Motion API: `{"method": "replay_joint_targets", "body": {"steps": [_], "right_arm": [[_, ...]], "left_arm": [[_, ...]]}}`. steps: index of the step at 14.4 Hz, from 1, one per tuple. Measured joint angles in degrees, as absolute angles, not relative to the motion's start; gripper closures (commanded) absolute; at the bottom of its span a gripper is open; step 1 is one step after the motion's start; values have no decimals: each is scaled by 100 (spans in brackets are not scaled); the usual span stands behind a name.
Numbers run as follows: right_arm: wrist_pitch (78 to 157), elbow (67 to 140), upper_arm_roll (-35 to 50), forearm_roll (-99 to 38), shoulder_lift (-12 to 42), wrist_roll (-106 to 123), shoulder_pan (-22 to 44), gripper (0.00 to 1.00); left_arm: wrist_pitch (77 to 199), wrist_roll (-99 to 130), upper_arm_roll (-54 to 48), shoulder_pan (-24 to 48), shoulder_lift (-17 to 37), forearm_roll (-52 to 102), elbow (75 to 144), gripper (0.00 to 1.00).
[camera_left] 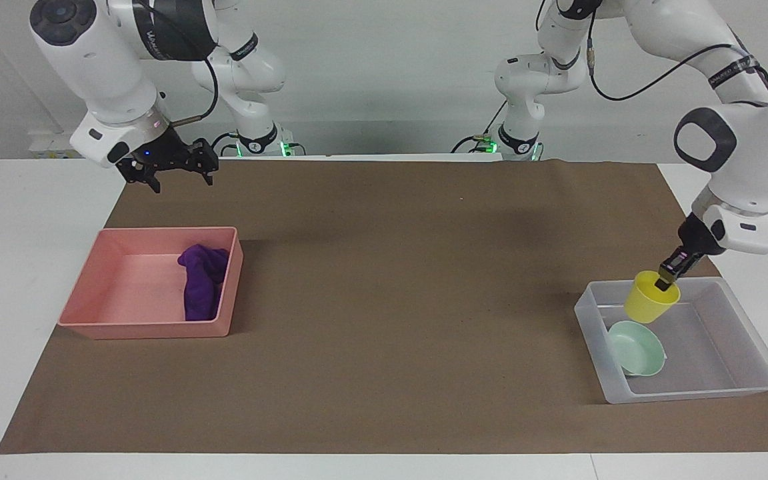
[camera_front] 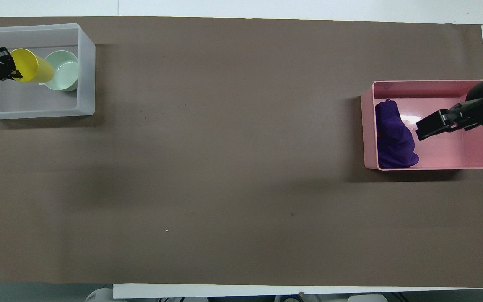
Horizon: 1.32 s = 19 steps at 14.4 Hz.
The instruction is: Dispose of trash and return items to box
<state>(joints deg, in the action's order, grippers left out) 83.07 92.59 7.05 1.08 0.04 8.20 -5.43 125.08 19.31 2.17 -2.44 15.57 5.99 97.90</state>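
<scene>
Facing view: tilted yellow cup [camera_left: 651,305] hangs from left hand [camera_left: 665,281].

Small yellow plastic cup [camera_front: 32,70] tilted over clear-grey plastic tray [camera_front: 85,71], pinched by left gripper [camera_front: 7,67], beside mint-green bowl [camera_front: 61,70]

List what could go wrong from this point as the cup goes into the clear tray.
1. The left gripper grips the yellow cup by one rim wall, tilted, over the clear tray. Released like this, it may tip onto its side.
2. The cup hangs close beside the mint bowl; lowering it straight down could knock or land on the bowl.
3. The bowl already leans on the tray wall, so a bump might flip it.
</scene>
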Motion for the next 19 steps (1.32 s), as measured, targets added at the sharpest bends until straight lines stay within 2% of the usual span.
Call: {"method": "replay_joint_targets", "body": {"steps": [3, 4, 5, 6, 7, 10, 13, 15, 19], "right_arm": [[8307, 9274, 705, 108, 4, 820, -540, 1], [8307, 9277, 706, 108, 4, 821, -539, 1], [8307, 9280, 706, 108, 4, 834, -537, 1], [8307, 9281, 707, 107, 4, 858, -536, 1], [8307, 9282, 707, 107, 4, 883, -535, 1], [8307, 9283, 708, 107, 4, 909, -534, 1], [8307, 9283, 708, 107, 4, 909, -532, 1], [8328, 9283, 708, 107, 3, 904, -532, 1], [8374, 9283, 708, 104, 3, 818, -532, 1]], "left_arm": [[12999, 1928, 170, -258, 2036, 599, 9794, 100], [13096, 1929, 146, -247, 2116, 599, 9811, 94], [13191, 1930, 132, -242, 2154, 599, 9857, 65], [13292, 1930, 126, -242, 2159, 599, 9932, 24], [13369, 1930, 127, -242, 2159, 599, 9993, 9], [13341, 1932, 114, -168, 2117, 599, 9954, 0], [12226, 1921, 104, -53, 1849, 330, 9456, 0], [11366, 1812, 49, 2, 1496, -96, 9239, 0], [9824, 1219, -15, 342, 581, -264, 9224, 0]]}}
